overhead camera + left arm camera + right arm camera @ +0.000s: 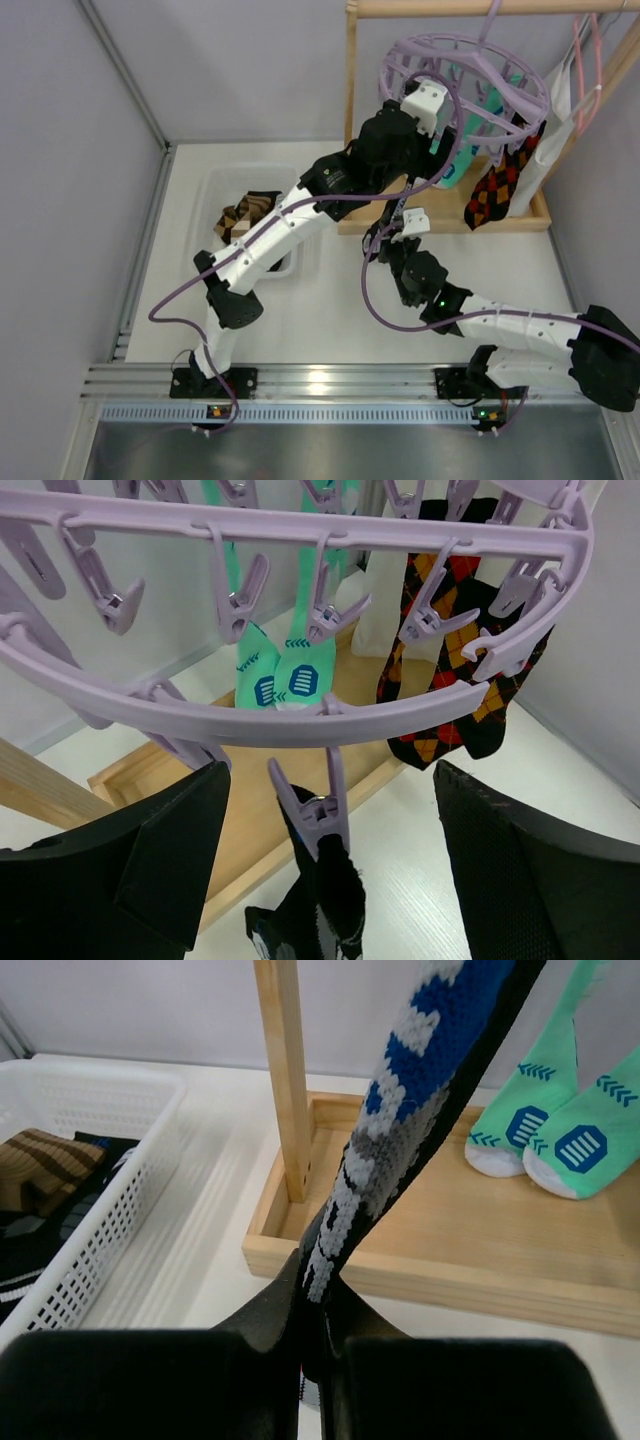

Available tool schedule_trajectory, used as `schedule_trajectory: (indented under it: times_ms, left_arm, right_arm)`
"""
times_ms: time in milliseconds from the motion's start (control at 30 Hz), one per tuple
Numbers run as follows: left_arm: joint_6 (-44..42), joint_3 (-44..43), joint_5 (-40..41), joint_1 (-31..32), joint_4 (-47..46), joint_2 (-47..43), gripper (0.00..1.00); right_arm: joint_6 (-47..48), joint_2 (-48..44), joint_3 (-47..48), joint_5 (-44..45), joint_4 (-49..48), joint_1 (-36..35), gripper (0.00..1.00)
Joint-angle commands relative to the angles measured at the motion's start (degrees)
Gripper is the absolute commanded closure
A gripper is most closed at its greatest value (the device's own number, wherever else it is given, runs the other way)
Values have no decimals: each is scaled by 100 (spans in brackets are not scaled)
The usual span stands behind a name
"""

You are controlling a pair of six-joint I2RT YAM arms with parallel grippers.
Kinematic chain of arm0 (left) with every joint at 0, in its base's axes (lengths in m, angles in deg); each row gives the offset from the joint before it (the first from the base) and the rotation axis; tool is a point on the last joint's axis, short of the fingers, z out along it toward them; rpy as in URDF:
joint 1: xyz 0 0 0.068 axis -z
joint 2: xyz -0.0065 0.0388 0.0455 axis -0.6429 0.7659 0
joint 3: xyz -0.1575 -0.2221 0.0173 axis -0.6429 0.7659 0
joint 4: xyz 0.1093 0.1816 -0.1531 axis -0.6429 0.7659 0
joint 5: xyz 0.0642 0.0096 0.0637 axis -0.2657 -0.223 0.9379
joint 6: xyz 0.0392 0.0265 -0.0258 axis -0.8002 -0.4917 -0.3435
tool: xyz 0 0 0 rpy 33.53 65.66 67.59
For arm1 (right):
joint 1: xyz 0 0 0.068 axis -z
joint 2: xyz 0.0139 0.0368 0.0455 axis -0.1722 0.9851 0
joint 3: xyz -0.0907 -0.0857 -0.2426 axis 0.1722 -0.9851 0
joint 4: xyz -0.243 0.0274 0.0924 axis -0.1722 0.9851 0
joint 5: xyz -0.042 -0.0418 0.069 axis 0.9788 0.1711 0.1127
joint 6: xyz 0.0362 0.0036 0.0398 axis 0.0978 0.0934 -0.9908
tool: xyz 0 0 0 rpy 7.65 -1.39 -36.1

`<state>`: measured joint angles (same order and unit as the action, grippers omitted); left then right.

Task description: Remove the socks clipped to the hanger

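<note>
The lavender ring hanger (pixel 470 70) hangs from the wooden rack, its rim (pixel 300 720) across the left wrist view. My left gripper (pixel 328 780) is open, its fingers on either side of a peg (pixel 318 815) that clips a black sock (pixel 335 895). In the top view the left gripper (pixel 438 122) is up under the ring. My right gripper (pixel 320 1300) is shut on the lower end of that black sock with blue and grey patches (pixel 400 1130), which runs taut upward. Two teal socks (pixel 285 675) and an argyle sock (pixel 450 670) hang clipped.
A white basket (pixel 215 190) on the left holds a brown striped sock (pixel 245 215) and dark ones. The wooden rack base (pixel 450 215) and post (pixel 285 1080) stand near my right gripper (pixel 388 235). A pink wire hanger (pixel 585 60) and white cloth (pixel 555 135) hang at right.
</note>
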<state>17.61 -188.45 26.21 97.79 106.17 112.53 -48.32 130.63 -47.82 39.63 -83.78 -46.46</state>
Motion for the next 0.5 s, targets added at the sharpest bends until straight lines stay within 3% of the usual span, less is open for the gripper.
schedule_trajectory:
  times_ms: [0,333,467]
  left_arm:
    - [-202,-289,254,67,-213,78,17]
    - [-457,-289,650,76,-389,245,46]
    - [-492,-289,685,76,-468,306,49]
  right_arm:
    - [-13,74,281,79,-150,-172,100]
    - [13,83,263,53,-176,-268,100]
    - [4,48,193,35,-228,-303,100]
